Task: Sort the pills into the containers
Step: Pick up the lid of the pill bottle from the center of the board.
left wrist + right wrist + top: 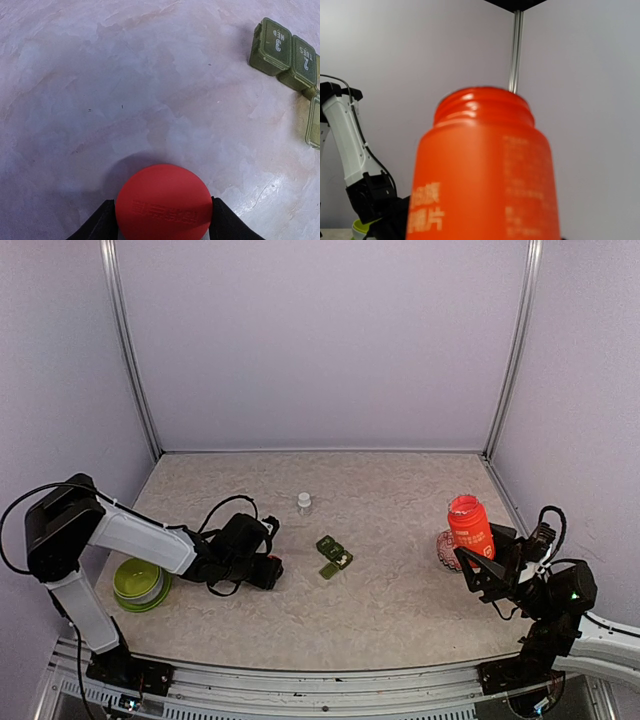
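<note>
The left gripper (163, 226) has its two fingers close against either side of one red cap (164, 200); whether they pinch it I cannot tell. Ahead and to their right lies one strip of containers (282, 52), two lids shut. The right gripper (476, 560) clasps one uncapped red bottle (470, 523) upright.

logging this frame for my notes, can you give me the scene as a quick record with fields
left gripper: closing on red cap, fingers against both its sides
right gripper: holding red bottle, mouth up, cap off
containers: between the two arms, nothing touching them; lids marked 3 and 2 shut
lime-green bowl: near left, beside the left arm
small white object: beyond the containers, too small to identify
pills: none visible
</note>
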Robot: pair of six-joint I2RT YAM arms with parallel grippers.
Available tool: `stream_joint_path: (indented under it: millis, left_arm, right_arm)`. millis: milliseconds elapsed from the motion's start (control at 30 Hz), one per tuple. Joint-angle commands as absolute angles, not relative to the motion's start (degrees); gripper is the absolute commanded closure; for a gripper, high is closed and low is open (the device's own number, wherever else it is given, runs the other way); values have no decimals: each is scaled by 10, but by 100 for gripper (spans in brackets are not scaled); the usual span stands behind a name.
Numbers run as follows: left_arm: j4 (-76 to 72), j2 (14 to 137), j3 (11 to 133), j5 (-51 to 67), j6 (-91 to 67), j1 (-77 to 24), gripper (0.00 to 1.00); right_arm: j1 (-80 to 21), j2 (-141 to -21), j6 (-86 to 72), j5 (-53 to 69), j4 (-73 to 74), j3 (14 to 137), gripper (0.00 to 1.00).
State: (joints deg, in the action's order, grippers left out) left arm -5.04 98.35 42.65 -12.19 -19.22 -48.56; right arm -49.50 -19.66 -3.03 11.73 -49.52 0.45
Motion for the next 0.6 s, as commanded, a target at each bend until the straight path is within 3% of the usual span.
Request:
stream_joint_path:
  millis: [0, 233, 567]
  left_arm:
    - [-56, 969, 419, -127, -194, -483, 40]
    - [-65, 974, 418, -118, -190, -484, 52]
    - [-74, 974, 413, -117, -186, -488, 54]
  right_arm:
    - [-500, -199, -32, 115, -511, -25, 98]
    - [-500, -204, -33, 116, -512, -25, 98]
    - [-500, -213, -33, 116, -516, -24, 98]
